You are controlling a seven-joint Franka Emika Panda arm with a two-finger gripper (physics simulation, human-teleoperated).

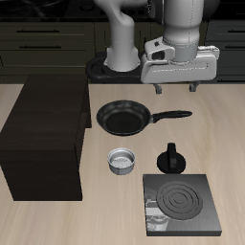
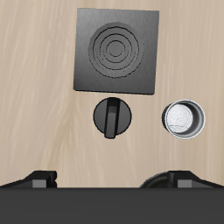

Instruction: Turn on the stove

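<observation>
The stove (image 1: 182, 203) is a flat dark grey slab with dark burner rings, lying near the table's front edge; the wrist view looks straight down on the stove (image 2: 116, 51). Its black round knob (image 1: 171, 158) with a raised bar stands just off the slab's far edge, and the wrist view also shows the knob (image 2: 112, 117). My gripper (image 1: 175, 88) hangs high above the table, farther back than the knob and above the pan handle's end. It is open, with its fingertips (image 2: 39, 178) wide apart and nothing between them.
A round black frying pan (image 1: 124, 117) lies mid-table with its handle pointing toward the gripper's side. A small metal cup (image 1: 122, 162) stands beside the knob. A large dark brown cabinet block (image 1: 46, 139) fills the table's other side.
</observation>
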